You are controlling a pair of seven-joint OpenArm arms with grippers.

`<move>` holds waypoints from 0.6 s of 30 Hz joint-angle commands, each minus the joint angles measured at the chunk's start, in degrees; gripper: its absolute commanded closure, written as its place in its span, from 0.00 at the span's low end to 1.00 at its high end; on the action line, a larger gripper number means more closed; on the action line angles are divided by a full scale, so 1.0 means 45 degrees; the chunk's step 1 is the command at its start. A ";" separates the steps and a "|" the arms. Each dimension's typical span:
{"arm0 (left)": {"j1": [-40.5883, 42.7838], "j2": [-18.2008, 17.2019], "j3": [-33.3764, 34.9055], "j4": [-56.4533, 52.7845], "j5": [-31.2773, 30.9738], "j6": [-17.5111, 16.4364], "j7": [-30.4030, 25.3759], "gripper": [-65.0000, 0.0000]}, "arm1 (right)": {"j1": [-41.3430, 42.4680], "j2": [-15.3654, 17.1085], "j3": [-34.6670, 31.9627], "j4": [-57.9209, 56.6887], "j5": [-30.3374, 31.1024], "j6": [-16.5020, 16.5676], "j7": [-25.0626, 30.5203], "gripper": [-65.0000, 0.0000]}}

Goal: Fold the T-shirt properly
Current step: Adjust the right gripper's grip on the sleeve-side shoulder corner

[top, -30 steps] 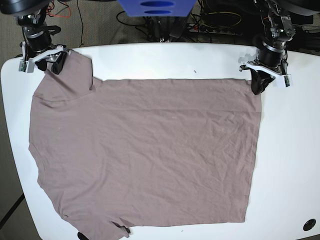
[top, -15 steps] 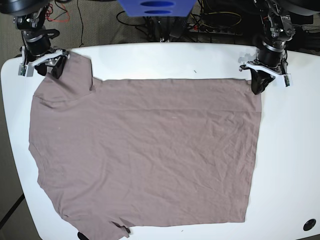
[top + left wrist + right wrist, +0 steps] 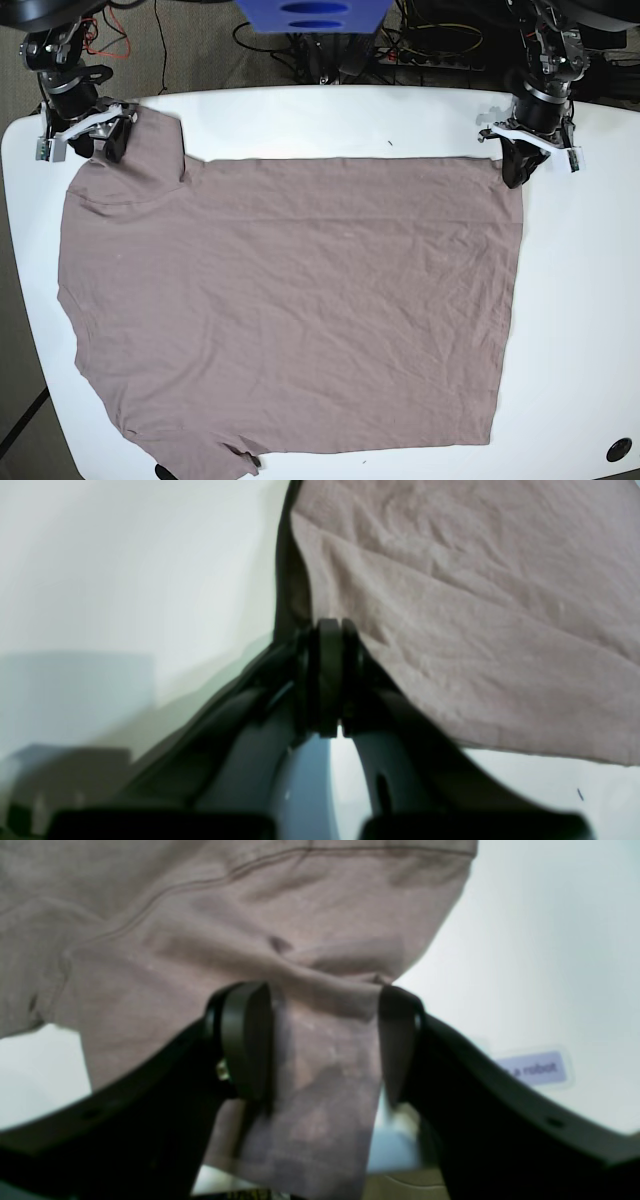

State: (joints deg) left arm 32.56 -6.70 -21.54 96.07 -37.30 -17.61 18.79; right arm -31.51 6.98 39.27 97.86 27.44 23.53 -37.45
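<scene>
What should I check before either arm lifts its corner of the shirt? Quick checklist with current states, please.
1. Left gripper shut on the hem corner of the T-shirt: ok, jaws pinched together at the fabric edge.
2. Right gripper closed on the sleeve: not ok, jaws stand apart with cloth between them.
3. Shirt lying flat: ok, spread across the table, only light wrinkles.
4. Far sleeve on the table: cannot tell, it runs to the table's near edge in the base view.
5. Both grippers at the shirt's top edge: ok.
</scene>
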 commanded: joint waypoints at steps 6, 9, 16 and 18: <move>0.0174 -0.0054 -0.0091 0.0076 0.0189 0.0119 0.0372 1.00 | 0.0250 0.0092 0.1085 -0.0018 0.1227 0.1924 -0.1463 0.49; 0.0177 -0.0055 -0.0091 0.0066 0.0176 0.0138 0.0384 1.00 | 0.0221 0.0102 0.1112 -0.0102 0.1455 0.2198 -0.1552 0.50; 0.0345 -0.0038 -0.0082 0.0087 0.0136 0.0122 0.0306 1.00 | -0.0112 0.0092 0.1001 -0.0236 0.1544 0.2600 -0.1017 0.82; 0.0376 -0.0059 -0.0099 0.0102 0.0140 0.0109 0.0281 1.00 | -0.0134 0.0084 0.0998 -0.0232 0.1507 0.2584 -0.0940 0.91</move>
State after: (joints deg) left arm 33.28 -6.68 -21.82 96.16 -37.54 -17.78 18.04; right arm -31.73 6.81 43.62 96.25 34.24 35.00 -41.85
